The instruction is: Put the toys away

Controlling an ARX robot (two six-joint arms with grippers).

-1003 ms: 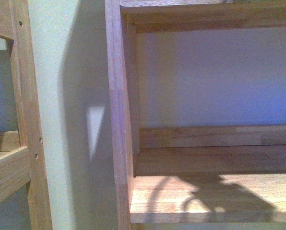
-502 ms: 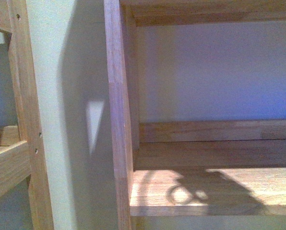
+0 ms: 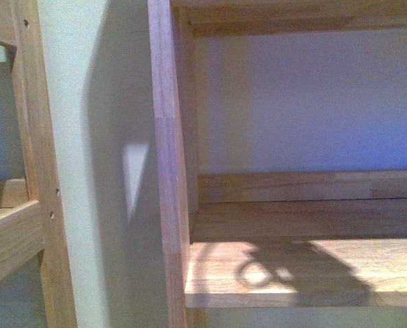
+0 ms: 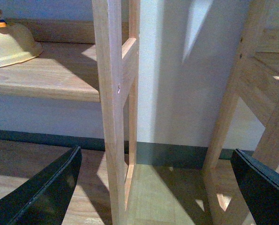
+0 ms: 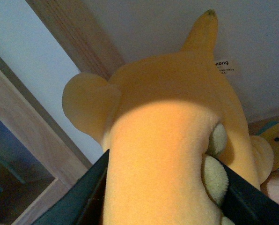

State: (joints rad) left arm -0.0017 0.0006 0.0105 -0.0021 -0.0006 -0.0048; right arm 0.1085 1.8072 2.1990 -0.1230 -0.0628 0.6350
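Observation:
The plush animal, orange-yellow, fills the right wrist view. My right gripper is shut on its body, one dark finger on each side. Pale whitish patches press against one finger, and a paper tag shows near its far end. My left gripper is open with nothing between its black fingertips; a wooden shelf post stands beyond the gap. No arm or toy appears in the front view, only a rounded shadow on the shelf board.
A wooden shelf unit with an upright side panel faces me, a second wooden frame to its left, pale wall between. In the left wrist view a cream bowl-shaped object sits on a low shelf. A wooden beam crosses behind the plush.
The shelf board has stayed at about the same height in the front view over the last second. The rounded shadow on the board looks nearly the same.

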